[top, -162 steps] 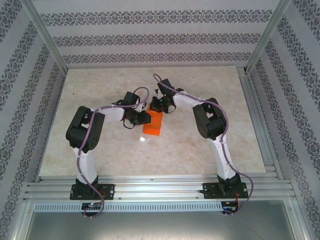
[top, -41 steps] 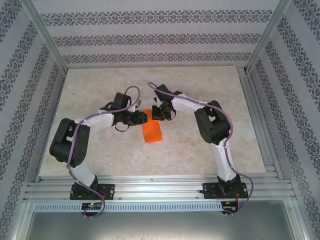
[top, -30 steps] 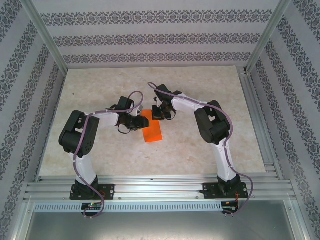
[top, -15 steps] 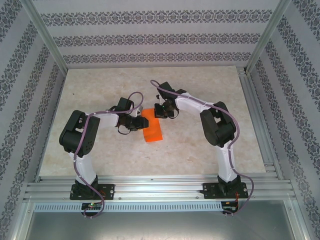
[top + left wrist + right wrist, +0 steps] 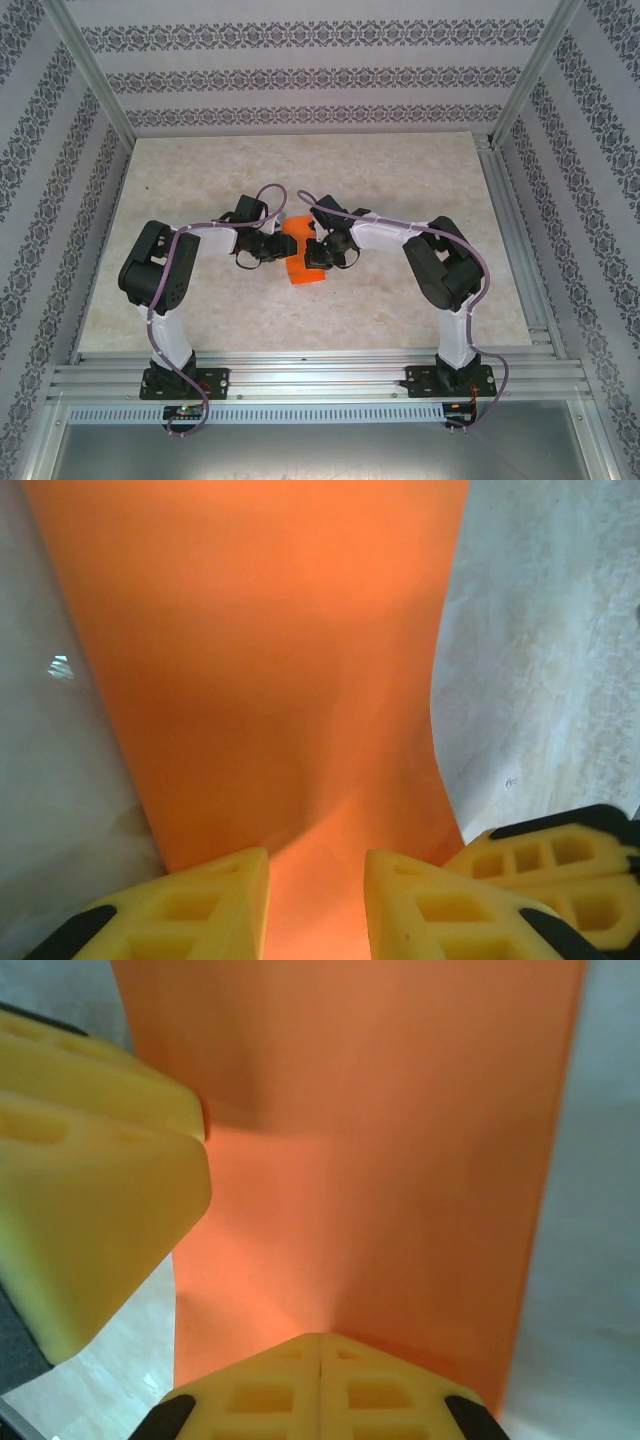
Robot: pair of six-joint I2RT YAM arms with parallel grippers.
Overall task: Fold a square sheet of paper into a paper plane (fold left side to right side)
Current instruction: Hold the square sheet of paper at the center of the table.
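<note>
jaws: l gripper (image 5: 316, 868) part-open on orange paper (image 5: 298, 271), r gripper (image 5: 320, 1345) shut atop it (marbled table (image 5: 200, 170), patterned walls (image 5: 300, 80))

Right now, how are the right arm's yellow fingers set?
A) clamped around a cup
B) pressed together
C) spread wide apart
B: the right gripper has its fingertips meeting with no gap, at the edge of the orange paper.

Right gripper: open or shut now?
Shut. In the right wrist view, the yellow fingers of the right gripper meet with no gap over the orange paper; whether they pinch it, cannot tell.
</note>
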